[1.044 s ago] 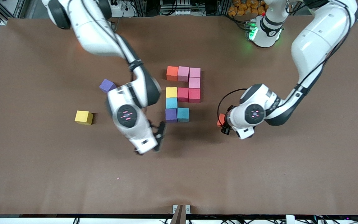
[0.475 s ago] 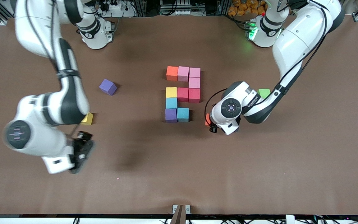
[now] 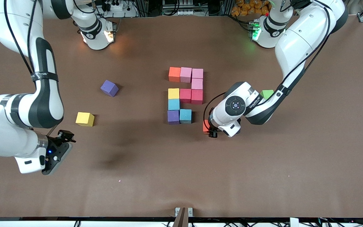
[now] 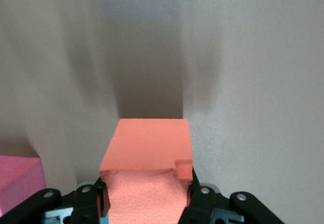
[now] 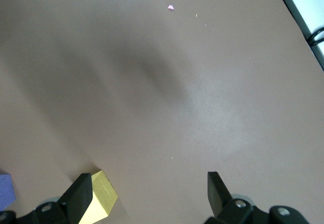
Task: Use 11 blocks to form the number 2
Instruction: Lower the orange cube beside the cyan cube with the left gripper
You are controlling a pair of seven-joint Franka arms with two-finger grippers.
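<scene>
Beside the number 2, my left gripper clamps an orange block; next I seat it against the blue block. My right gripper moves, released.

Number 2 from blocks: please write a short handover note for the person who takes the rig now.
Left gripper: jaws shut on an orange block, over the table beside the blue block at the digit's foot.
Right gripper: jaws open, empty, moving above the table.
Done: ten blocks of the number 2 placed; the row nearest the front camera has two.
Left: set the orange block beside the blue one to finish that row.
Loose: yellow cube, purple cube, green cube.
</scene>
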